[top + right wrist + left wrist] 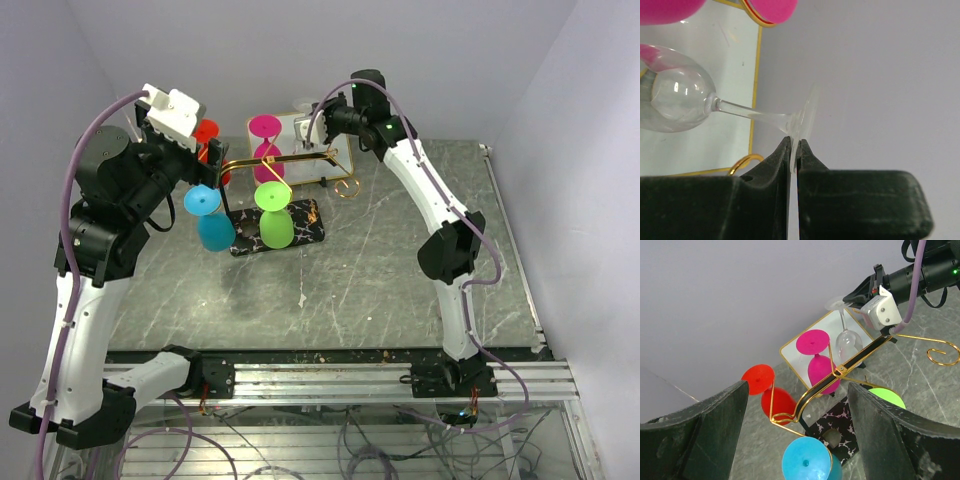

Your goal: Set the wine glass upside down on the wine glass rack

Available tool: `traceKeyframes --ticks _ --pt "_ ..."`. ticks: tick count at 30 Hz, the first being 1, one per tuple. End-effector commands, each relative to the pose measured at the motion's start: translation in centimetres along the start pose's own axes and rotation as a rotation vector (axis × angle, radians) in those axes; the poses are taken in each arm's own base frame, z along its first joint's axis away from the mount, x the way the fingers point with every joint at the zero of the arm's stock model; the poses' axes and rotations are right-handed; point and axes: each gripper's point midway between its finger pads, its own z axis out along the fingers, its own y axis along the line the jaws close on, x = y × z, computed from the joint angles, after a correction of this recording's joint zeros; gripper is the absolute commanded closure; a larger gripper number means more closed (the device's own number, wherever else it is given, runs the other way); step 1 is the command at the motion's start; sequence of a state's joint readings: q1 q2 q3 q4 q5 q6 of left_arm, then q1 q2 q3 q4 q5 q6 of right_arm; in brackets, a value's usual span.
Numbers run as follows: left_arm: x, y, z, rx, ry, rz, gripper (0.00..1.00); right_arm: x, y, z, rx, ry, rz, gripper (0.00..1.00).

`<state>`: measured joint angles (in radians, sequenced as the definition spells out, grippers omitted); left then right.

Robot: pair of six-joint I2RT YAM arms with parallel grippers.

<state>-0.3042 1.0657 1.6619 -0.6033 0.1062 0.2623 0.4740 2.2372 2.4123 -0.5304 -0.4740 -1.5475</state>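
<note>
My right hand (794, 151) is pinched nearly shut on the thin edge of the foot of a clear wine glass (675, 95). From my fingers the stem runs out sideways to the rounded bowl. The bowl sits over a white tray with a gold rim (805, 330) at the back of the counter (400, 270). The view from my other wrist shows the glass foot-up and bowl-down, tilted, just behind the wine glass rack (855, 360). I cannot tell whether the bowl rests on the tray or hangs just above it.

My left hand (797, 386) is spread wide and holds nothing. It hovers near the left end of the rack.

The rack is a gold wire stand with a long horizontal bar and curled ends, on a black marbled slab. Four coloured glasses already hang from it upside down: pink (815, 360) at the back, red (767, 390) at the left, blue (807, 462) nearest my left hand, and green (887, 395) at the right.

I judge the clear glass to be light, rigid, smooth and easily broken. Only a narrow strip of the foot is in my grip, so the bowl's weight could swing it or let it slip. Gripping the foot's rim leaves the stem free to slide between the rack's wires. The foot must then rest on top of them, set down gently and clear of the neighbouring glasses.
</note>
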Motion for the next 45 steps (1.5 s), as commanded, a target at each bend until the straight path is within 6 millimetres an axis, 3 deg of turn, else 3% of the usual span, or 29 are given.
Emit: traceKeyframes --ticks 1,14,22,26,27,45 --pt "-1.3 0.3 -0.2 0.002 -0.039 0.011 0.1 -1.8 -3.0 -2.0 0.042 -0.019 -0.052 1.0" --pt "-1.1 0.3 -0.2 0.005 -0.045 0.005 0.1 -3.2 -2.3 -4.2 -0.011 -0.02 -0.035 1.0" --pt "-1.2 0.8 0.0 -0.022 -0.049 -0.001 0.09 -3.0 -2.0 -5.7 -0.023 0.028 -0.021 1.0" --pt "-1.1 0.9 0.0 -0.029 -0.051 -0.003 0.09 -2.4 -0.9 -5.6 -0.048 0.061 -0.018 1.0" --pt "-1.1 1.0 0.0 -0.03 -0.051 -0.002 0.09 -2.7 -1.8 -6.6 -0.031 0.071 -0.027 1.0" --pt "-1.1 1.1 -0.5 -0.035 -0.054 0.002 0.08 1.9 -1.3 -8.2 0.003 0.22 -0.004 1.0"
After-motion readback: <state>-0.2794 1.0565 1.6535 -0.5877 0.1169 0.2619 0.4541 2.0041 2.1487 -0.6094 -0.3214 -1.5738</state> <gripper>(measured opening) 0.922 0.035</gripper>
